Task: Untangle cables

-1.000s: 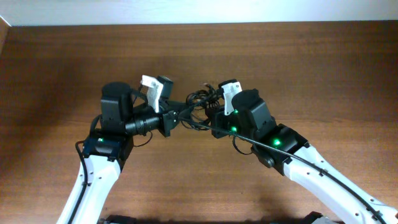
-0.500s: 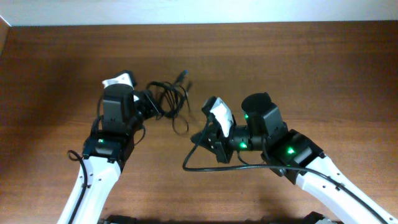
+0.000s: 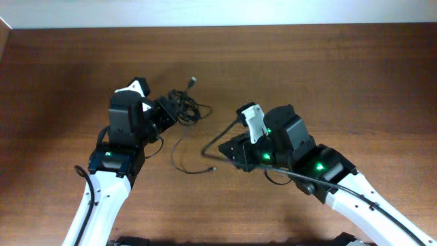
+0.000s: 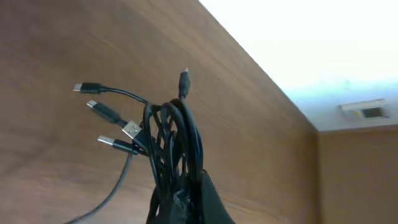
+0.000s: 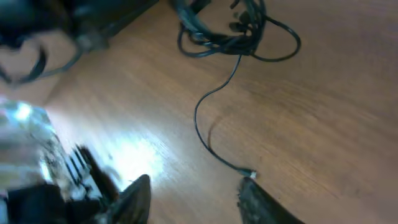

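My left gripper (image 3: 166, 111) is shut on a tangled bundle of thin black cables (image 3: 186, 106), held up off the wooden table. In the left wrist view the bundle (image 4: 177, 137) rises from the jaws (image 4: 186, 202) with several plug ends fanning out to the left. One loose cable (image 3: 175, 156) trails from the bundle down onto the table and ends in a small plug (image 3: 214, 167). My right gripper (image 3: 224, 149) is open and empty well above the table. In the right wrist view its fingers (image 5: 196, 199) straddle bare wood, and the plug (image 5: 249, 174) lies beside the right fingertip.
The wooden table (image 3: 341, 68) ends at a white wall along the back. The left arm's own thicker black cable (image 3: 92, 164) hangs by its base. The two arms lean toward each other at the middle of the table.
The arms pulled apart from the shared bundle. The right gripper drew one cable out to the right, then let it go; it now lies on the table. The left still holds the bundle.
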